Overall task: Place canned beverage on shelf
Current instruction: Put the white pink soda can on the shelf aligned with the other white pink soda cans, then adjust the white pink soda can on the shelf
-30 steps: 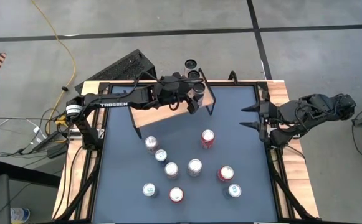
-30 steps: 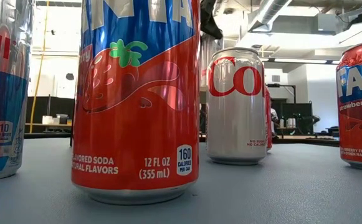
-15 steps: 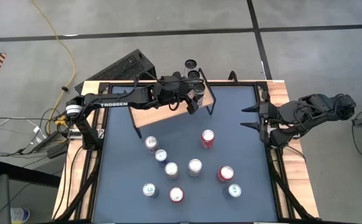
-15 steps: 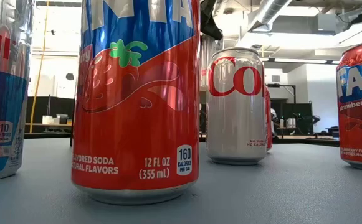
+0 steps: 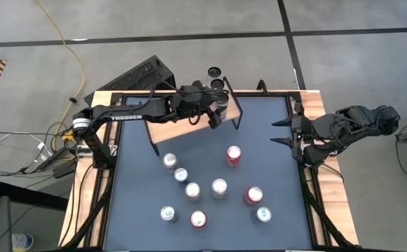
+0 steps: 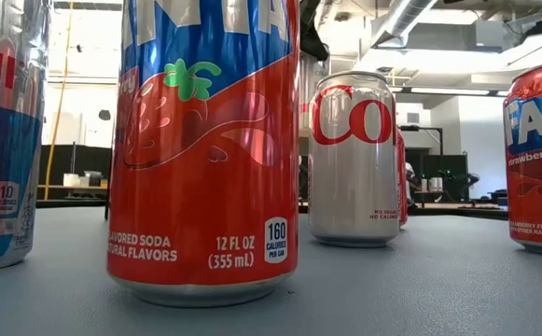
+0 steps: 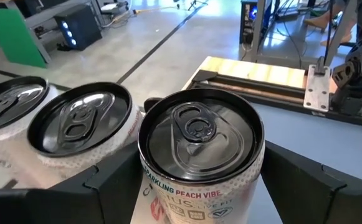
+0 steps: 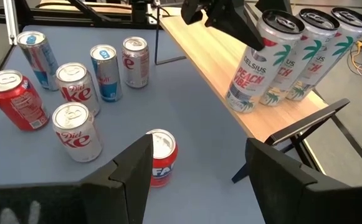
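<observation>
Near side of the bench (image 5: 133, 231): nine loose soda cans, none in play.

Right gripper (image 5: 277, 132) parked at the right edge, fingers apart, nothing in them.

Far side: left gripper (image 8: 230, 22) clamped on a Celsius peach can (image 8: 255, 59), which looks set on the shelf (image 8: 224, 81) right against two more Celsius cans (image 8: 302, 53).

Risks, as I see it: can sits close to the board's edge, so a skewed release or a finger dragging on the way out tips it off. Nudging the neighbour could domino the row.
</observation>
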